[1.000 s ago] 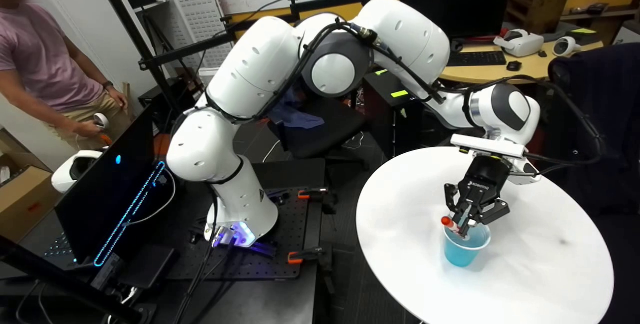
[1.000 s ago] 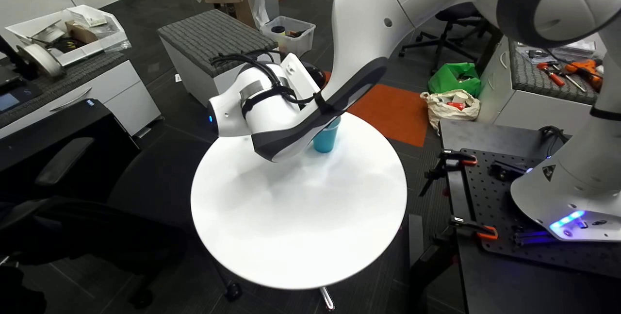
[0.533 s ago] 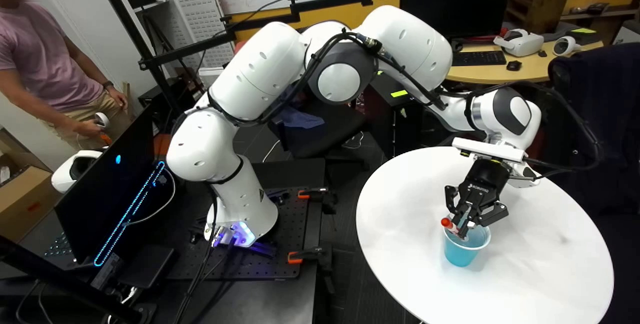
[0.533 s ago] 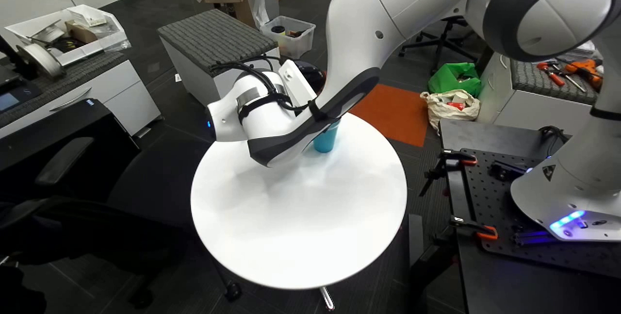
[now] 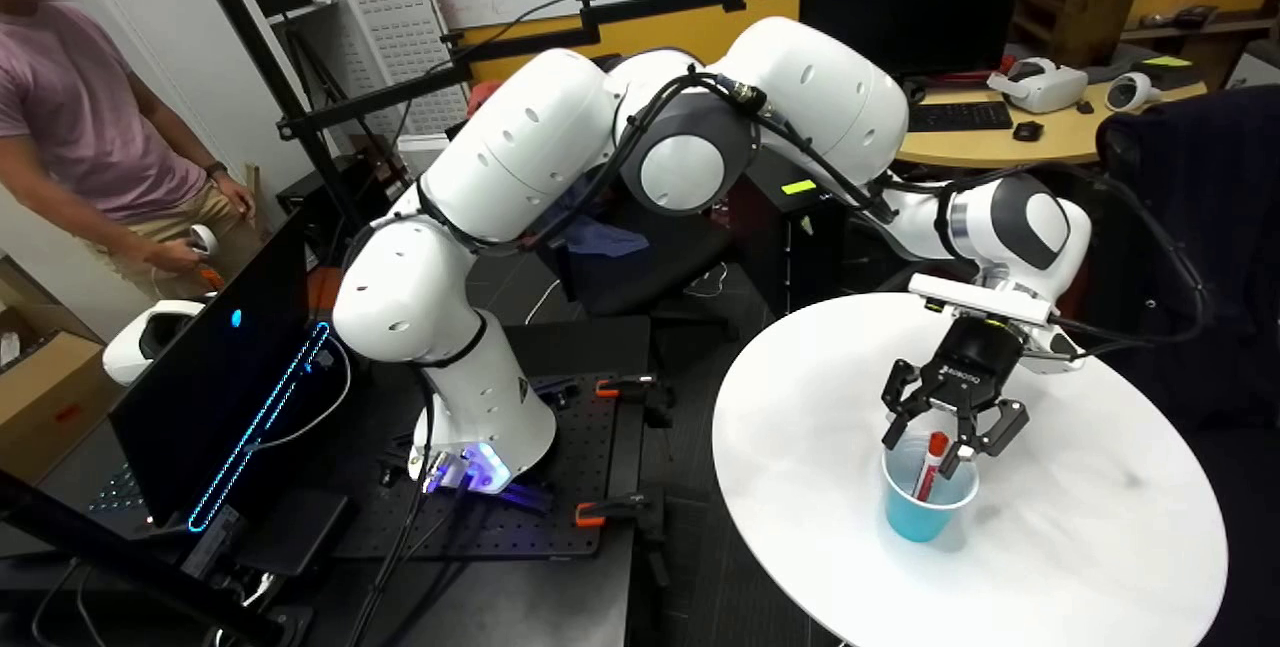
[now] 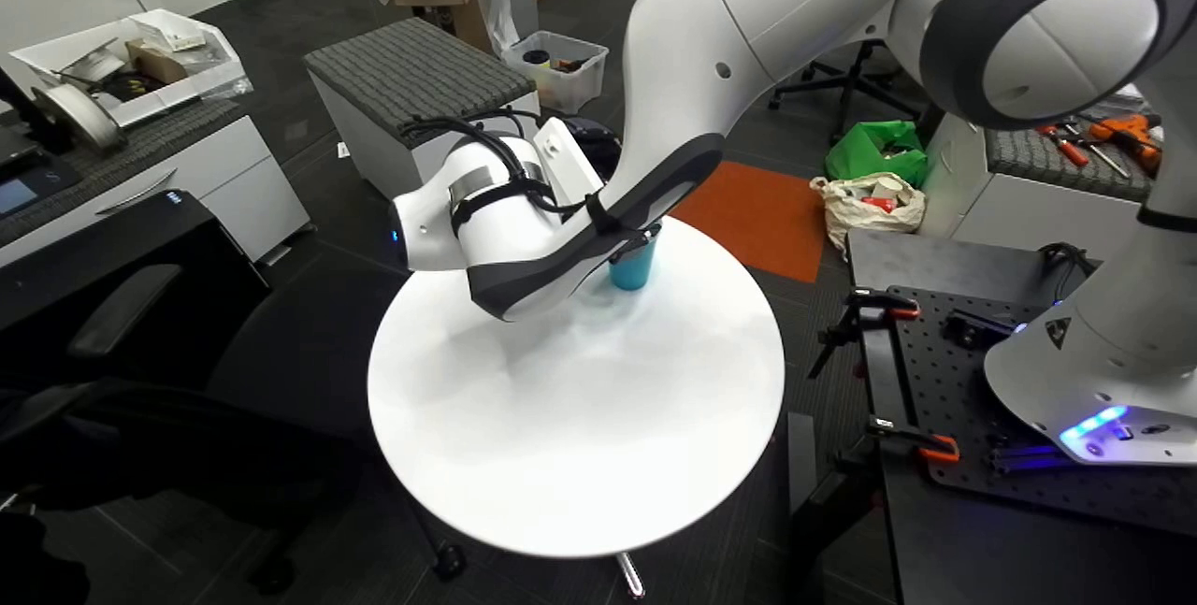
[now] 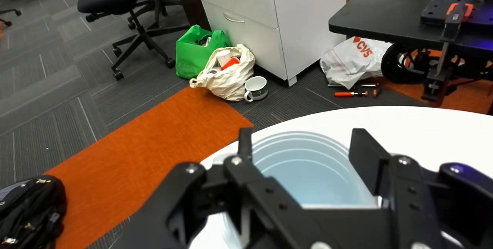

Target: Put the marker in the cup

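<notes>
My marker (image 5: pixel 930 468) leans in the cup (image 5: pixel 917 523), my hand (image 5: pixel 919 455) released above it

My hand is released: its 2 fingers (image 7: pixel 366 160) are spread, and in the wrist view the cup's mouth shows between them. The marker lies inside the cup, red cap up, tilted rather than upright, with its lower end down within the wall. An exterior view shows it between my 2 fingertips, just beside 1 of them; whether they touch, I cannot tell. My fingertips hang at the cup's rim, and contact there I cannot make out either.

The cup stands on the white round worktop (image 6: pixel 580 427), nearer the edge on the side of the orange mat (image 7: pixel 154 145) than the edge opposite. Past that edge, I see a cream bag (image 7: pixel 229 81), a green bag (image 7: pixel 188 60) and a mug (image 7: pixel 259 94) on the floor beyond the cup. Away from the mat, the white surface spreads widest from the cup, and there I have the most room. In an exterior view my arm (image 6: pixel 673 147) passes in front of the cup and hides part of it. The black bench (image 7: pixel 381 18) sits well apart from the cup, with floor between it and the worktop. A dark chair (image 6: pixel 290 352) stands across the cup from the bench, near the worktop.
</notes>
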`<state>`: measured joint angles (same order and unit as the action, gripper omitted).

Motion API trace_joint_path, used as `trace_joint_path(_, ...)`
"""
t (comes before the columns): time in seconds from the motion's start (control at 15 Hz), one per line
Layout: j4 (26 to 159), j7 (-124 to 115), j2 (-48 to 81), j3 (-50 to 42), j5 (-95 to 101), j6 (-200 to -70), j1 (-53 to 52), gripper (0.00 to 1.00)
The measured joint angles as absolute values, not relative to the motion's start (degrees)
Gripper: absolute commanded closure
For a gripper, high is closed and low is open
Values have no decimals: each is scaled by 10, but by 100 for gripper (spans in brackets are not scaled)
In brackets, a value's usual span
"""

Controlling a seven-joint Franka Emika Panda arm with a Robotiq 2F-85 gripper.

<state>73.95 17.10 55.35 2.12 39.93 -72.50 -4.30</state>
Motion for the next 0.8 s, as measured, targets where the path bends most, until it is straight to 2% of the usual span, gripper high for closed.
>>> trace_joint_path(0.8, 729, 146, 525, 20, 394, -709, -51, 0)
